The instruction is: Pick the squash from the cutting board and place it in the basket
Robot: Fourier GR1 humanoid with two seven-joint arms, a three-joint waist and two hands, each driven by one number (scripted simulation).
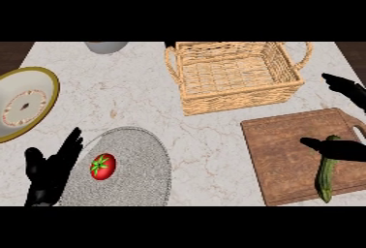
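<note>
A long green squash [327, 175] lies lengthwise on the wooden cutting board [286, 160] at the lower right. My right hand [348, 151] comes in from the right edge. Its thumb lies across the squash's upper end, and its fingers [347, 88] are spread well above, beside the basket's right end and clear of the squash. The hand is open and its palm is out of view. The woven basket [236, 99] stands at the back, just beyond the board, with nothing in it. My left hand [47, 169] rests open at the lower left, fingers up.
A grey plate [143, 160] with a red tomato [102, 166] sits next to my left hand. A yellow-rimmed plate [44, 87] lies at the left edge. A grey vessel [107, 46] shows at the back edge.
</note>
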